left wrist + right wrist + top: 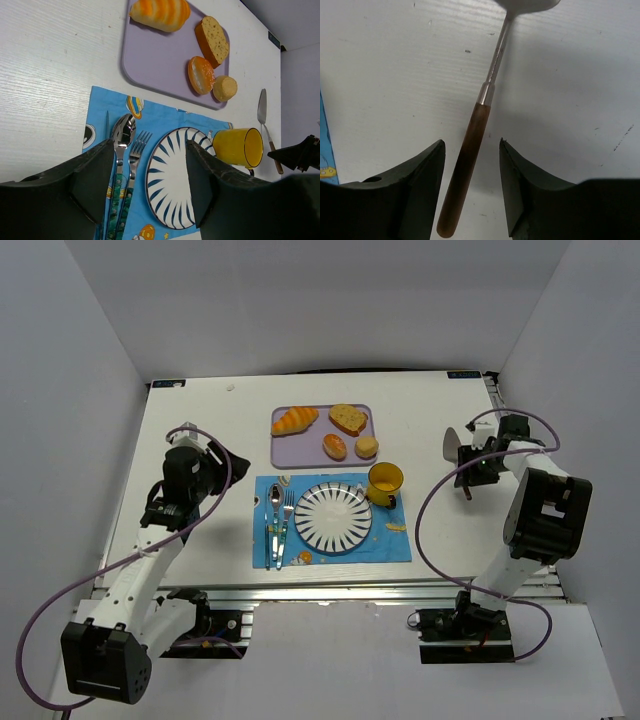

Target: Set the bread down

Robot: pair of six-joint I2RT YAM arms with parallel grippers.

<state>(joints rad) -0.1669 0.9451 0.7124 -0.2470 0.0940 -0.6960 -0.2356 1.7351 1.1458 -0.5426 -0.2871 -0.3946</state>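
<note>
Right gripper stands spread astride the server handle, left gripper spread and empty; croissant lies untouched on the purple tray, so placement is judged barely begun.

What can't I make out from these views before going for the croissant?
Right wrist view: the cake server loses its blade past the top edge.
Left wrist view: the croissant is cropped by the top edge; part of the knife hides behind the left gripper.
</note>
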